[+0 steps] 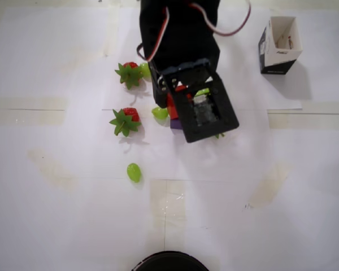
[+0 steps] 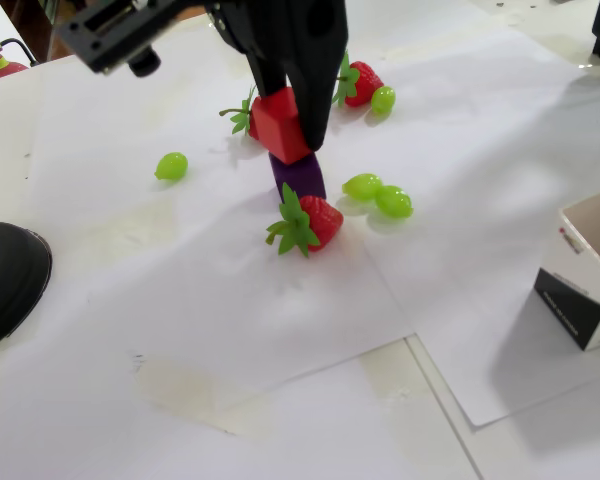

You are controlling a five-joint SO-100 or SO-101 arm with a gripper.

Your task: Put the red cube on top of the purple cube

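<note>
The red cube [image 2: 280, 126] sits tilted between the fingers of my gripper [image 2: 289, 118], which is shut on it. Its lower edge is right at the top of the purple cube [image 2: 299, 177], which stands on the white paper; I cannot tell whether they touch. In the overhead view the arm covers most of this: only a strip of the red cube [image 1: 172, 105] and a sliver of the purple cube [image 1: 174, 123] show beside the black wrist, and the gripper [image 1: 173, 101] is largely hidden.
Strawberries lie close by: one [image 2: 307, 222] right in front of the purple cube, two [image 2: 361, 82] behind, at the left in the overhead view [image 1: 129, 74] [image 1: 125, 120]. Green grapes [image 2: 378, 194] [image 2: 171, 166] are scattered around. An open carton [image 1: 279, 44] stands apart. A black round object [image 2: 5, 280] lies at the table edge.
</note>
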